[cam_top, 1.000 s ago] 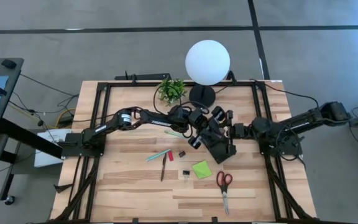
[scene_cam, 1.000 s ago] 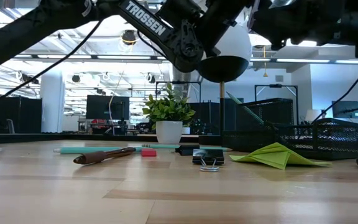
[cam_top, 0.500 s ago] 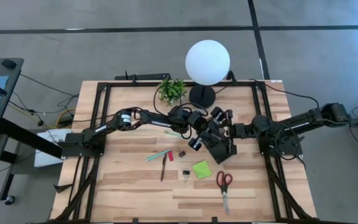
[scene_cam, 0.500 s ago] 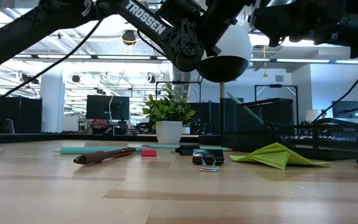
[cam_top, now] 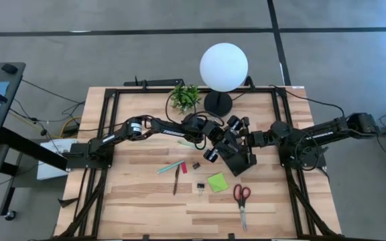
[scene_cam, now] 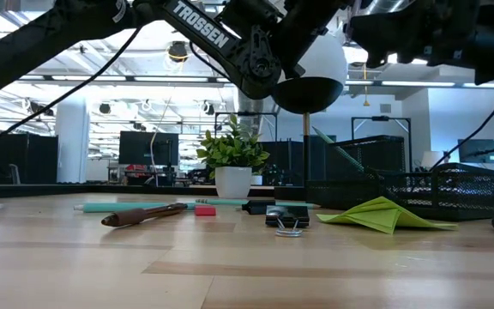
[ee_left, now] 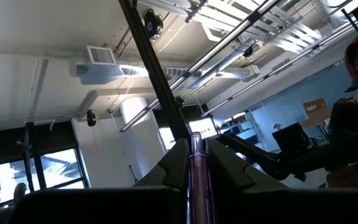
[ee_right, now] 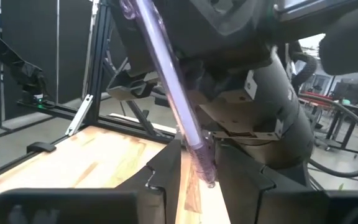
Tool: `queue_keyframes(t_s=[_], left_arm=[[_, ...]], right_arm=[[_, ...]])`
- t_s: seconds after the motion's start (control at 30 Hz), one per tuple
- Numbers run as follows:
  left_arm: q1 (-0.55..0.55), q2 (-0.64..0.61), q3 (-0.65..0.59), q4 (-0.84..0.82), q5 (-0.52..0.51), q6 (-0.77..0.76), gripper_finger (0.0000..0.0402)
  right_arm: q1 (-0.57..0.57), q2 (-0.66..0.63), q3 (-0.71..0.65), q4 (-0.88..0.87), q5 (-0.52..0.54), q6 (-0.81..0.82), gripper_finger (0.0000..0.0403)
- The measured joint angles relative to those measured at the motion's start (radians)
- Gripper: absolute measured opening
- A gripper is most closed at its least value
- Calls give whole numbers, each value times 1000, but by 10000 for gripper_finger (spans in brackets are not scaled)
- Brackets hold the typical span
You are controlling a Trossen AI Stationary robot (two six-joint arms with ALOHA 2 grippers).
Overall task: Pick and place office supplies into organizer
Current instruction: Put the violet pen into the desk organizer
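Note:
A clear purple pen [ee_right: 169,93] is held in the air over the table's middle by my left gripper [ee_left: 194,167], which is shut on it and points upward. My right gripper [ee_right: 197,167] faces it from the table's right, open, with one finger close on each side of the pen's lower end [ee_right: 202,165]; I cannot see any touch. Just in front of both grippers, the black organizer [cam_top: 236,159] stands on the table. On the wood lie a teal pen [cam_top: 171,167], a dark pen [cam_top: 176,179], a green sticky pad [cam_top: 217,182] and red-handled scissors [cam_top: 241,201]. My left gripper pinches the purple pen between its two fingers [ee_left: 174,163]. The pen lies along the fingers, and its end [ee_left: 196,142] sticks out past their tips. It slants upward and hangs clear of the table.
A white globe lamp [cam_top: 224,67] and a small potted plant [cam_top: 185,97] stand at the far edge behind the grippers. A small red piece [cam_top: 183,169] and black clips [cam_top: 200,188] lie among the pens. Bare wood is at the near left.
My right gripper has closed partway. My left gripper has kept its place with the pen. Nothing on the table has moved.

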Motion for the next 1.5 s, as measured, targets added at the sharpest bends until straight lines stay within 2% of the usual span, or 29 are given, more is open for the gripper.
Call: queue_keyframes(t_s=[0.63, 0.8, 0.97, 1.33, 1.43, 1.5], left_arm=[[-13, 0, 0, -2, 15, 0, 42], [-14, 0, 0, 1, 13, -46, 43], [-24, 0, 0, 13, -4, -147, 44], [-25, 0, 0, 18, -2, -170, 45], [-25, 0, 0, 18, 1, -177, 45], [-25, 0, 0, 18, 5, -177, 45]], right_arm=[[0, 0, 0, -6, -49, 8, 69], [1, 0, 0, -16, -67, -4, 46], [-2, 0, 0, -14, -62, -74, 4], [-2, 0, 0, -7, -60, 37, 0], [-2, 0, 0, -8, -58, 56, 10], [-1, -1, 0, -15, -19, 52, 24]])
